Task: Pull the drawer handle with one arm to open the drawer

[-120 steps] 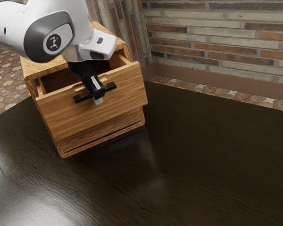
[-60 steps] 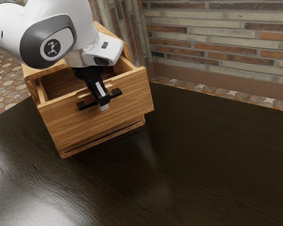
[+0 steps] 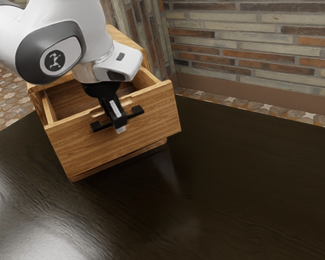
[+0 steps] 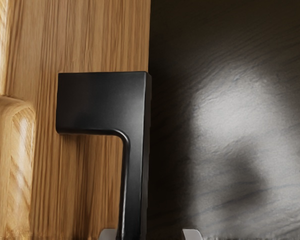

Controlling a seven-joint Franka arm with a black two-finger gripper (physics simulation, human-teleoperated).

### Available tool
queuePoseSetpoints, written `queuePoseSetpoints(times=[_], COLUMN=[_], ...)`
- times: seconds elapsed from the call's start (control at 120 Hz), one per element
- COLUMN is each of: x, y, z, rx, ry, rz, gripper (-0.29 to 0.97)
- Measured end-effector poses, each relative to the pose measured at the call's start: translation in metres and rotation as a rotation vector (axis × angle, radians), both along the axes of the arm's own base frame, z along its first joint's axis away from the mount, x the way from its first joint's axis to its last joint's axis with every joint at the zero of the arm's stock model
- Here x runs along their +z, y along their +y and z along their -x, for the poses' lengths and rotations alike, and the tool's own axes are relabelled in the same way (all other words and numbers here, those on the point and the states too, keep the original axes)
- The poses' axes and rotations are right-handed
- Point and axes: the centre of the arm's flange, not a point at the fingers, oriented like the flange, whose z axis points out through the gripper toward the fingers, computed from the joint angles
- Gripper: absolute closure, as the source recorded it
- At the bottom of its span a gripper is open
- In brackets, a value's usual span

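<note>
Outwardly, from the exterior view: a wooden cabinet (image 3: 121,37) sits on the dark counter (image 3: 233,189) toward the exterior view's left, in front of a brick wall (image 3: 249,38). Its upper drawer (image 3: 146,122) stands pulled well out from the cabinet body, so that its open interior shows and its front overhangs the base below. The black handle (image 3: 134,112) runs as a bar across the upper part of the drawer front, slanting up toward the exterior view's right. The white arm (image 3: 49,38) comes in from the upper left and bends down over the drawer. The tool (image 3: 119,125) points downward at the middle of the bar, narrowly spread, its fingers straddling the handle without clamping it, with a pale pad showing just below the bar. Wrist view: the handle (image 4: 102,102) is seen close, with one black foot set against the wood-grain drawer front (image 4: 80,45) and the bar running from it toward the hand. Two pale fingertips (image 4: 108,234) sit either side of that bar. Beyond the drawer front's edge lies the counter (image 4: 230,125), dark with a soft sheen. A rounded wooden edge (image 4: 10,165) lies beside the drawer front.
</note>
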Motion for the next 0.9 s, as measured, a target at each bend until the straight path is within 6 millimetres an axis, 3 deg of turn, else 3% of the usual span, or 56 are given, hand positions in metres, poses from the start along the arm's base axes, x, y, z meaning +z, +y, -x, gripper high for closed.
queuePoseSetpoints(times=[0.9], x=[0.002], y=[-0.046], z=[0.024], rx=[-0.041], ry=[-0.010], rz=[0.003], gripper=[0.60])
